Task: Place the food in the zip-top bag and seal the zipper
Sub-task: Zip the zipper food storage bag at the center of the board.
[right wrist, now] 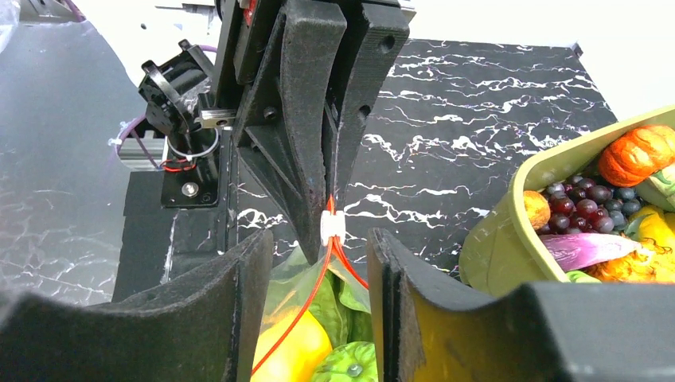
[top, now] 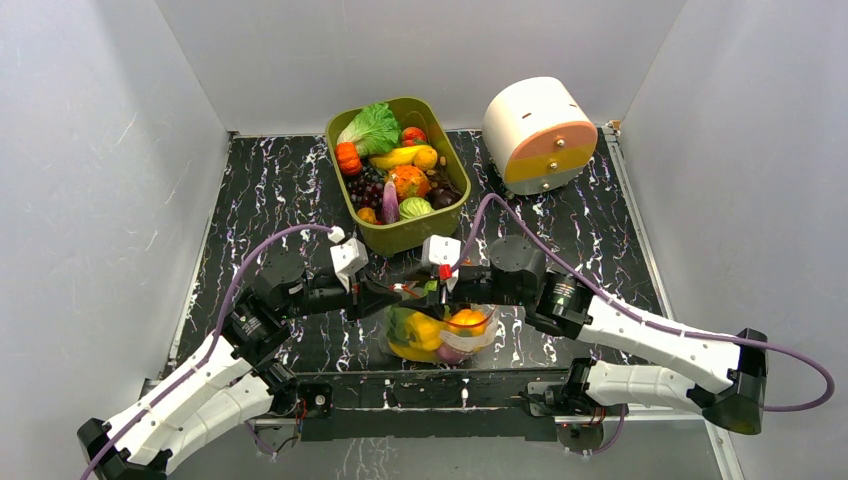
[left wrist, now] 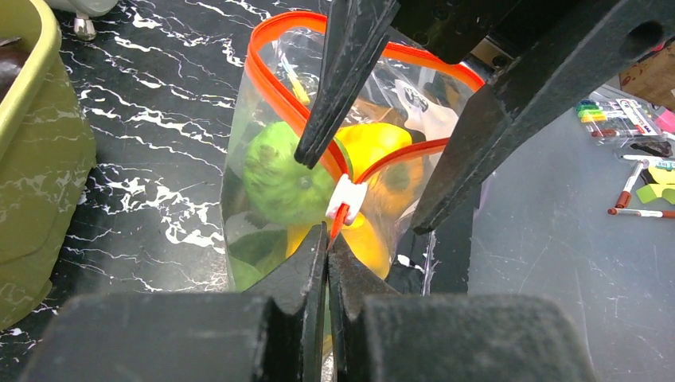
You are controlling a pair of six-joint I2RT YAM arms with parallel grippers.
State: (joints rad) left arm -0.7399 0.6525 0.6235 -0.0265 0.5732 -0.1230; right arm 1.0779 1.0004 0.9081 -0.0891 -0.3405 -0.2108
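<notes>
The zip-top bag (top: 440, 335) stands near the table's front edge between both grippers, holding the food: a yellow pepper (top: 420, 330), an orange piece (top: 468, 321) and a green fruit (left wrist: 282, 171). Its red-orange zipper (left wrist: 271, 79) gapes in a loop. A white slider (left wrist: 348, 197) sits at the strip's end. My left gripper (left wrist: 329, 235) is shut on that end of the zipper, just behind the slider. The right gripper (right wrist: 320, 239) is open, its fingers (right wrist: 239, 294) straddling the bag's mouth (right wrist: 310, 294) close to the slider (right wrist: 332, 226), with both zipper strips between the jaws.
An olive-green tub (top: 405, 238) full of more toy fruits and vegetables stands just behind the bag. A white round device with an orange face (top: 540, 135) lies at the back right. Grey walls close in both sides. Markers (left wrist: 637, 191) lie off the table.
</notes>
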